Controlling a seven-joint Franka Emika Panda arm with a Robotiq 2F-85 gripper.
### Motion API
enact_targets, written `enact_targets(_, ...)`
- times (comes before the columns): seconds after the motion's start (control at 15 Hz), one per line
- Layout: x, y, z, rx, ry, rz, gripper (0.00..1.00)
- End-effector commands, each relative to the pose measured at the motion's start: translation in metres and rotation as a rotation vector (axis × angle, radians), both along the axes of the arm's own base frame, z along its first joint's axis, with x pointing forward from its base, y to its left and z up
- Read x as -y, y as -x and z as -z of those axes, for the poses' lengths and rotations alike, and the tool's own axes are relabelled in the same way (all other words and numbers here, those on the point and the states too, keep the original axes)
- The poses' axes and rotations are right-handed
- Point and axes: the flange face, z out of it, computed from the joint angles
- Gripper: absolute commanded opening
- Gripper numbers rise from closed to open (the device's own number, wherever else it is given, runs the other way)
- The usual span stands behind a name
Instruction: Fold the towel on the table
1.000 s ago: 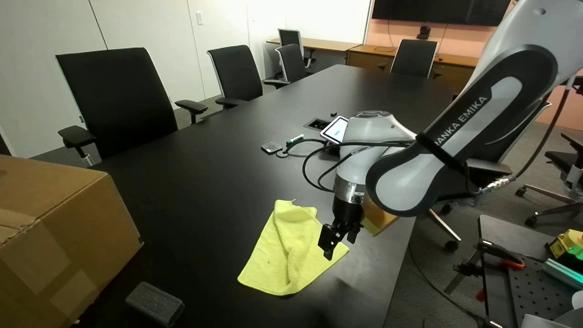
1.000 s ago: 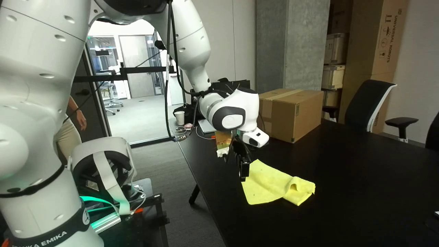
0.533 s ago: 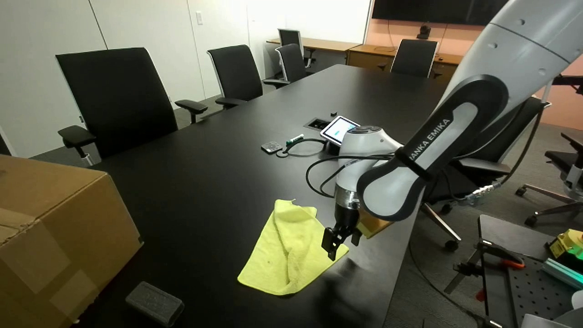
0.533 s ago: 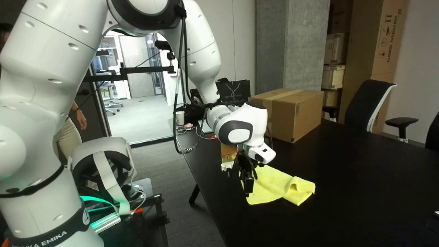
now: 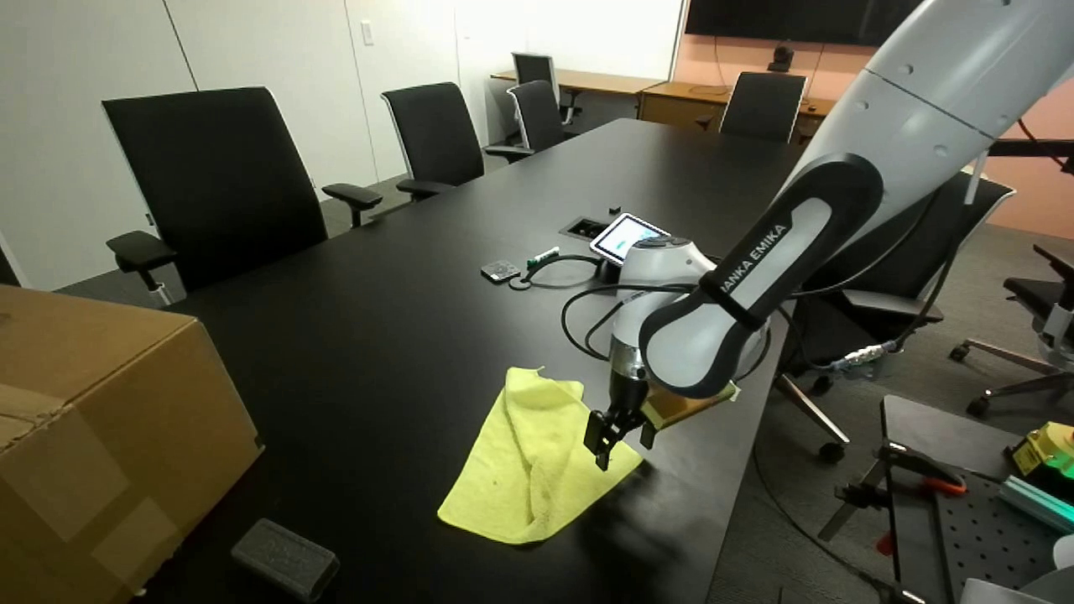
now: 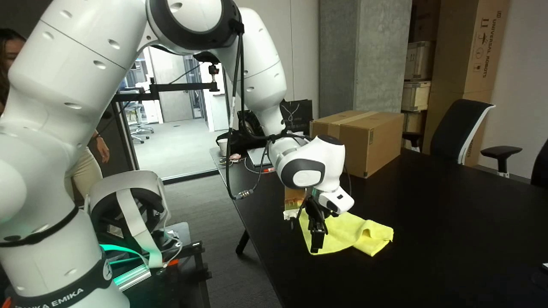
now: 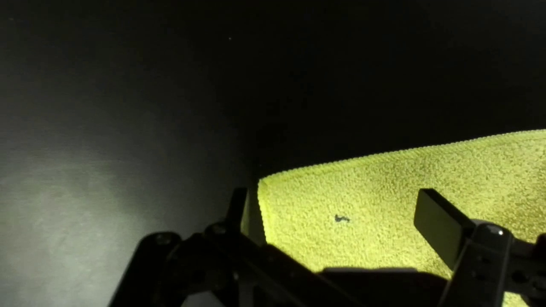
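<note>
The yellow-green towel lies on the black table (image 5: pixel 377 403), with a raised crease and one curled end; it shows in both exterior views (image 5: pixel 495 495) (image 6: pixel 346 235). In the wrist view, the towel (image 7: pixel 362 204) shows a flat corner with a small dark mark. My gripper (image 5: pixel 623 443) is open and empty above this corner, as an exterior view (image 6: pixel 317 244) also shows. In the wrist view, the gripper's fingers (image 7: pixel 332 196) stand wide apart. One finger is just outside the towel's short edge, the other over the cloth. Whether the fingertips touch the cloth cannot be told.
A cardboard box (image 5: pixel 126 453) stands on the table, also visible in an exterior view (image 6: pixel 364 143). A dark block (image 5: pixel 285 559) lies near the box. A tablet (image 5: pixel 628 239), a marker (image 5: pixel 544 257) and cables lie farther back. The table's side edge runs close to the gripper.
The arm has lowered and the gripper has shifted a little, over the towel's corner. The gripper stays open. The towel has not moved.
</note>
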Motion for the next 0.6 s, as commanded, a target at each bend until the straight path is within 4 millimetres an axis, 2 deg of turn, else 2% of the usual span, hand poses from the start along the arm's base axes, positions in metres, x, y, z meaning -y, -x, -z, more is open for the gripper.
enact_targets(0.0, -0.004, -0.011, 0.005, -0.011, -0.031, 0.010, 1.00)
enact_targets(0.33, -0.002, -0.012, 0.030, -0.068, -0.018, 0.021, 1.00)
enact_targets(0.53, 0.001, -0.013, 0.035, -0.073, -0.024, 0.035, 1.00)
